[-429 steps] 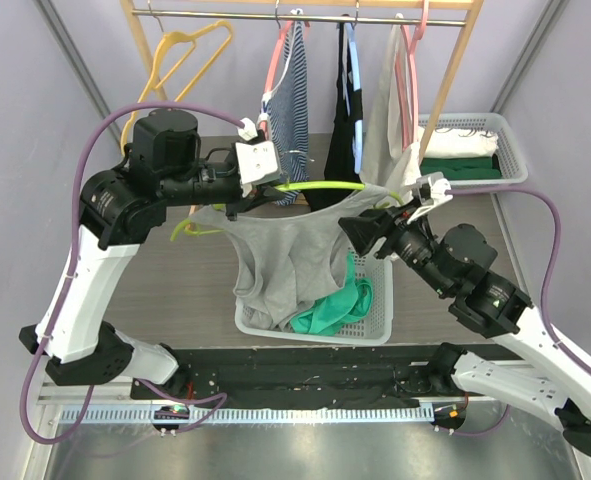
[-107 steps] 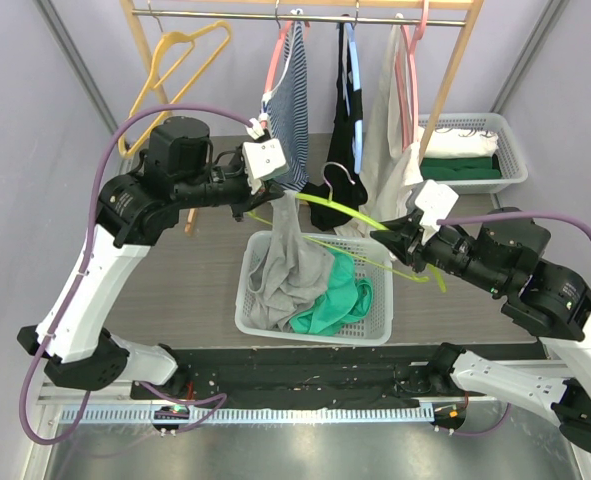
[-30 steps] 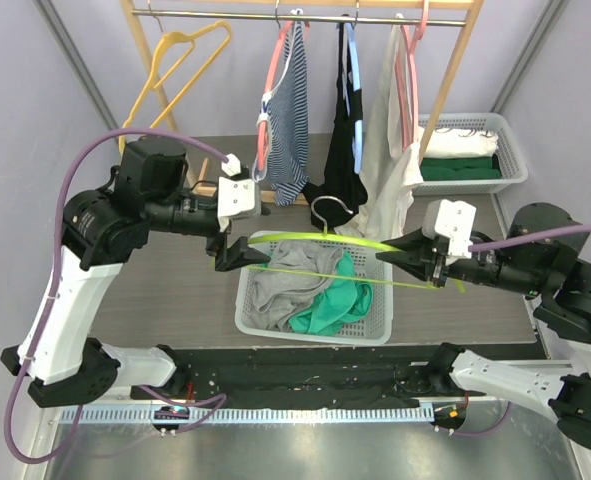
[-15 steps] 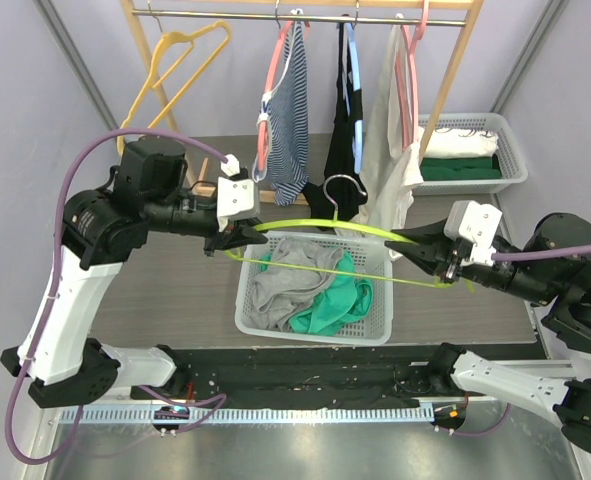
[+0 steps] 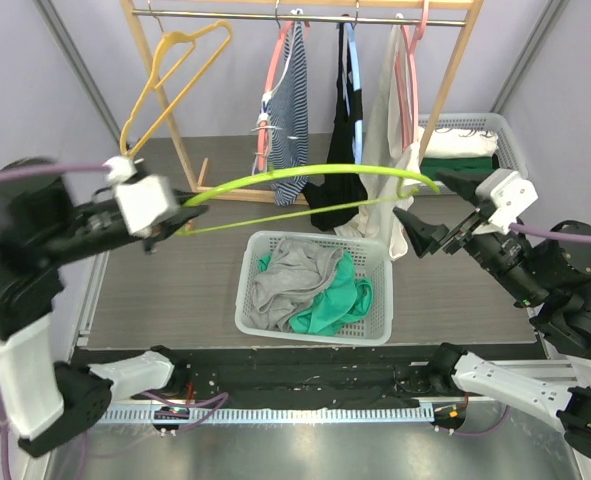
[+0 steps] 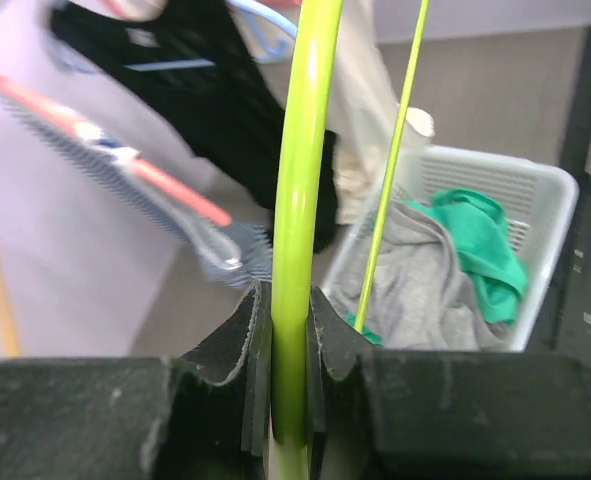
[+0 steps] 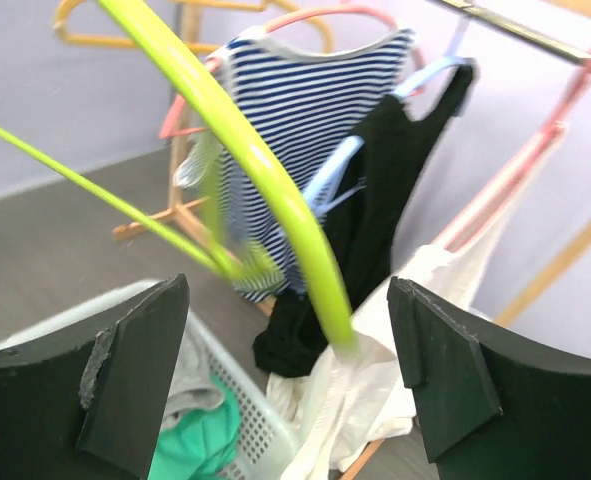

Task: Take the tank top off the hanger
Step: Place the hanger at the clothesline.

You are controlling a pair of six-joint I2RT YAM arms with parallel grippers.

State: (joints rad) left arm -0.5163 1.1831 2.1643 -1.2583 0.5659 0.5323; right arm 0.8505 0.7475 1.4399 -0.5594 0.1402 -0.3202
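The grey tank top (image 5: pixel 287 276) lies crumpled in the white basket (image 5: pixel 247 322), off the hanger; the left wrist view shows it too (image 6: pixel 425 292). The bare lime-green hanger (image 5: pixel 305 174) arcs above the basket. My left gripper (image 5: pixel 171 222) is shut on the hanger's left end, the green bar (image 6: pixel 293 250) pinched between its pads (image 6: pixel 247 340). My right gripper (image 5: pixel 437 210) hangs open just beyond the hanger's right tip, touching nothing. In the right wrist view the hanger (image 7: pixel 243 150) passes in front of the open right gripper (image 7: pixel 290 375).
A green garment (image 5: pixel 343 298) shares the basket. On the wooden rack (image 5: pixel 305 14) hang a striped top (image 5: pixel 287 110), a black top (image 5: pixel 347 140), a white garment (image 5: pixel 387 130) and an empty yellow hanger (image 5: pixel 175 72). A second basket (image 5: pixel 473 150) with folded clothes stands back right.
My right gripper opened and let go of the hanger. The left arm swung left and pulled back, carrying the hanger higher above the basket.
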